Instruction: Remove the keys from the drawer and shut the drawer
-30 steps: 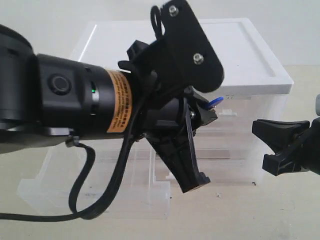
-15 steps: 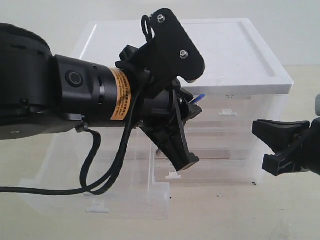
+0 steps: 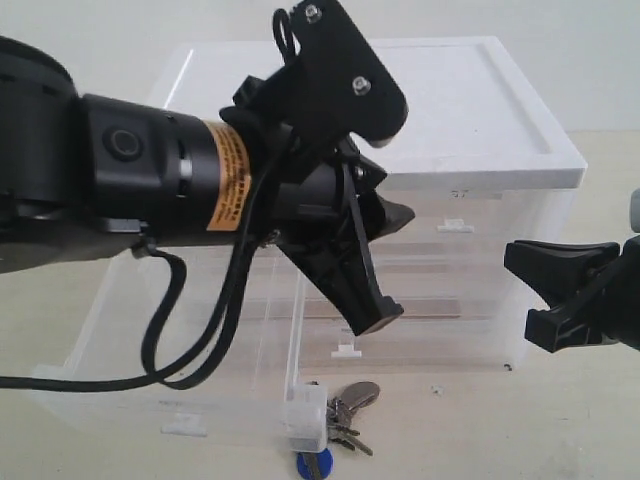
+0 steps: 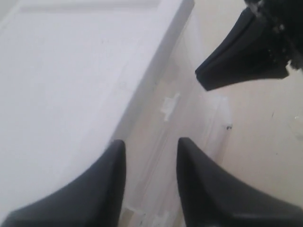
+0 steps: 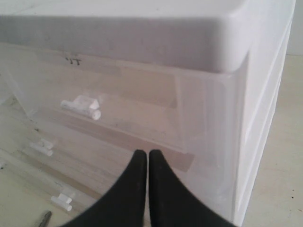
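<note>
Change in the exterior view: half a second ago the left claw had something blue pinched at its tips; now it has nothing. The left claw (image 4: 151, 146) hangs in front of the cabinet (image 3: 450, 100), jaws spread a moderate way and empty, with only cabinet plastic visible in the gap in the wrist view.

The drawer (image 3: 250, 410) is pulled well out at the lower left, with its front wall and small white tab handle toward the camera. I can't see anything left inside, though the arm and cable cover much of it.

The keys (image 3: 345, 402) have appeared on the table (image 3: 560, 420), just beside the drawer's right front corner and in front of the cabinet base. Looks like they were released, not placed. They show as a fanned bunch of silvery blades on a ring, with the blue fob at the lower edge of the frame, partly cut off. I can't tell whether the fob touches the drawer corner.

So the first half of the task reads as done, and closing the drawer is still to do. Risk: the keys sit close to the drawer front, though probably clear of its inward travel.

The right claw (image 5: 147, 156) is off to the right, apart from the cabinet. Its fingers are pressed together in the wrist view and hold nothing.
</note>
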You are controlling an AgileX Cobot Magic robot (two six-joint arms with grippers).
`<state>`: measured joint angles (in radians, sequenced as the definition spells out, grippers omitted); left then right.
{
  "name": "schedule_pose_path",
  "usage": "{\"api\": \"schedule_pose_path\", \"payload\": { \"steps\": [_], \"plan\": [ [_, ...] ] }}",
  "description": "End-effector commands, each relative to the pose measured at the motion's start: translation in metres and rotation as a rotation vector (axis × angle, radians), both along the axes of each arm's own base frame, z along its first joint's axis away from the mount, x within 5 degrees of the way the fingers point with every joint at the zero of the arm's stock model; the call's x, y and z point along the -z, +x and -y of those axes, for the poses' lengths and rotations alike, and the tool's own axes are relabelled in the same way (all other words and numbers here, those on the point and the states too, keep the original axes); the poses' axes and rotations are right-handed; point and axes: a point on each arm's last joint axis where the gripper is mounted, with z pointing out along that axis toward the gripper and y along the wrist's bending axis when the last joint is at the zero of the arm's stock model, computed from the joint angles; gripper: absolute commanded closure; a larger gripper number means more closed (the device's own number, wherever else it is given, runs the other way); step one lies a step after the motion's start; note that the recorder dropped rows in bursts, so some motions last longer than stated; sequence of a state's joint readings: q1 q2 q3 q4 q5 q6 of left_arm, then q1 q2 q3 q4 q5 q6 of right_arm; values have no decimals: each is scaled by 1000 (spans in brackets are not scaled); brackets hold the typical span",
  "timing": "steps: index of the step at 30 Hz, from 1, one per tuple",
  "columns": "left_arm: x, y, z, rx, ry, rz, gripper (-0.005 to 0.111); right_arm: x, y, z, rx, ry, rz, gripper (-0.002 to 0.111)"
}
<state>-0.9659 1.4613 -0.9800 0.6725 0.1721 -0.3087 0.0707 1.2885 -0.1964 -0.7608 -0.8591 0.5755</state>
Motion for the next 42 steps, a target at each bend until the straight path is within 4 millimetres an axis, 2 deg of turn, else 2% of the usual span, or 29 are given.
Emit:
{"api": "schedule_pose_path", "payload": {
  "steps": [1,4,7,9,11,14,16,20,23,27,37,42],
  "plan": [
    [-37,-26,-7,50,-103,57,89,-1,1,0,-6,0,10,108],
    [-58,-49,-23,48,-84,82,103,-1,1,0,-6,0,10,108],
    [-61,-72,-44,8,57,50,102,-1,1,0,-6,0,10,108],
    [-58,-89,-59,3,137,-13,102,-2,0,-1,-8,3,13,108],
    [-49,-115,-75,70,208,-159,102,-2,0,-1,-8,3,13,108],
    [-37,-137,-86,191,297,-282,102,-1,0,-1,-10,2,13,108],
    [-23,-143,-90,227,357,-325,102,-1,0,-1,-8,6,10,108],
    [7,-141,-96,215,449,-313,102,-1,0,-1,-14,2,10,108],
    [21,-132,-98,139,439,-233,102,-1,0,-1,-15,0,8,108],
    [21,-117,-99,7,373,-98,102,-1,0,-1,-13,-3,6,108],
    [33,-108,-87,-42,429,-56,102,-1,0,-1,-19,-2,9,108],
    [24,-96,-81,-160,321,41,102,-1,-1,-2,-25,1,3,108]
  ]
}}
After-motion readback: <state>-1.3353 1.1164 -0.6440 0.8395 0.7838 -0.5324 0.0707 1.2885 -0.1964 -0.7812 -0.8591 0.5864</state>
